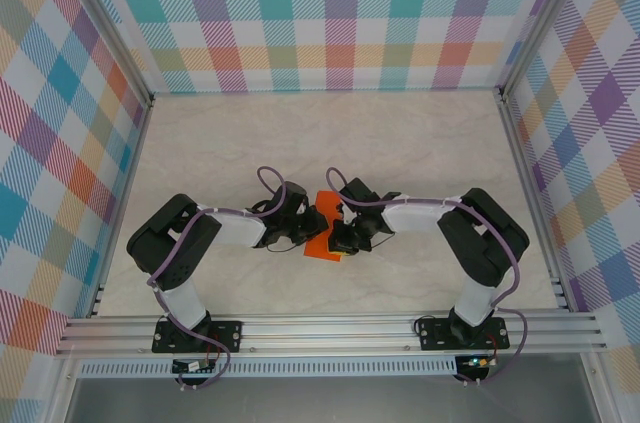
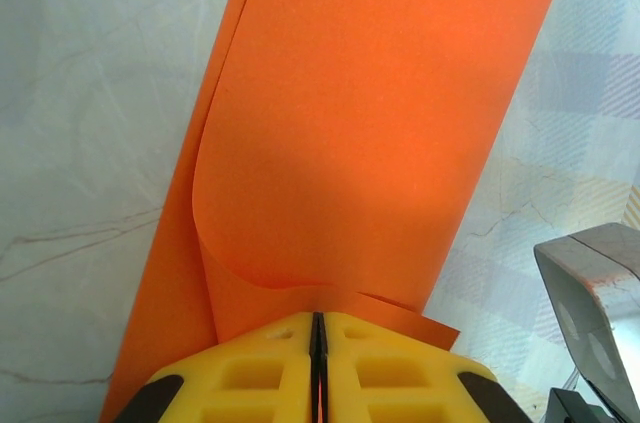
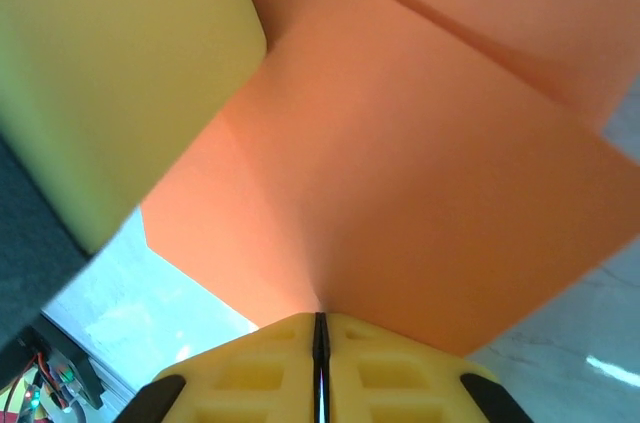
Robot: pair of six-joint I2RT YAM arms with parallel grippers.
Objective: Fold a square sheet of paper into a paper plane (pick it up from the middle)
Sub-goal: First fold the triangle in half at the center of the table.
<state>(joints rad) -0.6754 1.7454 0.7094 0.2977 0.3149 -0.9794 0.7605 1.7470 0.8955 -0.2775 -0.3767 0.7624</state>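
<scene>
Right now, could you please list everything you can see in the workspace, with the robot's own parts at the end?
square sheet of paper: one, bright orange, curled over, between the two grippers.
table: one, pale marbled, under the arms.
walls: three, pastel plaid, at the table's back and sides.
rail: one, silver, across the near edge, bearing both bases.
cables: two, purple, looping along the arms.
arms: two, black and white, wrists meeting at the paper.
left gripper: one, yellow fingers, shut on the paper.
right gripper: one, yellow fingers, shut on the paper.
</scene>
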